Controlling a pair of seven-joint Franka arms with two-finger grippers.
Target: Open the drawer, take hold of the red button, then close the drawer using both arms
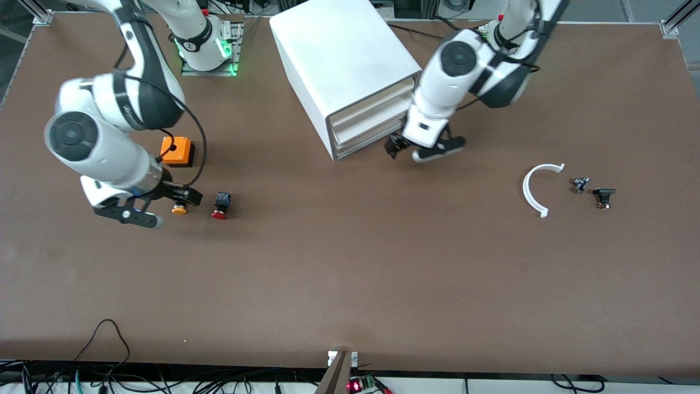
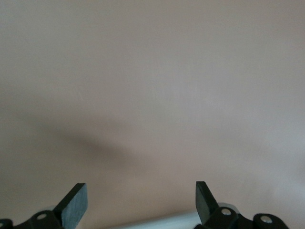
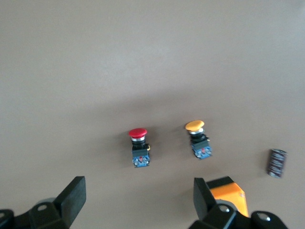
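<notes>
Right end effector [image 1: 183, 201] hangs released over the orange-capped button [image 1: 179, 208]; the red button [image 1: 220, 204] sits just beside it on open worktop [image 1: 350, 273]. Left end effector [image 1: 395, 146], also released, is at the bottom drawer [image 1: 365, 143] front's corner; drawers look shut.

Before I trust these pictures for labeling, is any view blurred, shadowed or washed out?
Front view: evenly lit, sharp; the red button and cabinet read clearly. Left wrist view: nearly featureless pale surface with one soft dark shadow, only the open left gripper fingertips crisp. Right wrist view: slightly soft, faint shadows under the red button and orange button, right gripper open.
</notes>
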